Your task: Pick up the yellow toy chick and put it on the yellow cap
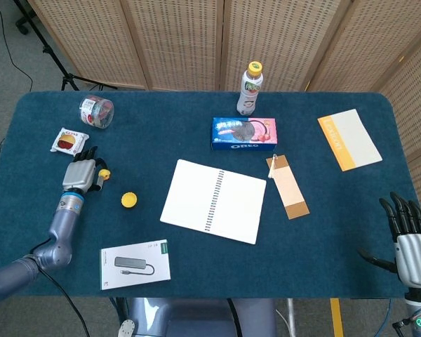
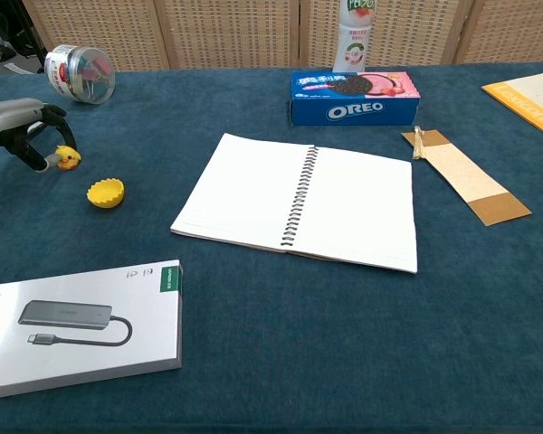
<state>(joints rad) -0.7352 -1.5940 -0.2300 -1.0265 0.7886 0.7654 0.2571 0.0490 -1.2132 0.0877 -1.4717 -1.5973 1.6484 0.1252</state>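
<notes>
- Adapter box (image 2: 81, 325): white w/ green tab, flat on surface (image 2: 281, 334), near edge, ~7 o'clock from notebook. Not in the way.
- Right hand (image 1: 409, 242): parked at near right corner, fingers straight and spread, holds nothing. Idle; task items are well apart on the far left side.
- Spiral notebook (image 2: 299, 201): open, blank pages, mid-surface. Irrelevant to route.
- Yellow cap (image 2: 106, 193): the target, lies hollow side up, just beside chick at ~5 o'clock from it. Hollow up looks suited to seat the chick.
- Yellow toy chick (image 2: 68, 158): at left hand's fingertips, low at surface level; cannot tell if lifted clear or resting.
- Left hand (image 2: 16, 127): fingers curled round chick from 9 o'clock side, thumb and finger tips at its flanks. Reads as a pinch on chick, prob. for a short carry to cap. Nothing stands betw. chick and cap.
- Brown card strip (image 2: 463, 176): right of notebook, ~3 o'clock.
- Snack packet (image 1: 69, 140): ~12 o'clock of left hand.
- Oreo box (image 2: 355, 97): far centre.
- Plastic jar (image 2: 80, 72): on its side, far left.
- Bottle (image 1: 250, 89): upright behind Oreo box, yellow lid.
- Orange-edged booklet (image 1: 349, 138): far right.
</notes>
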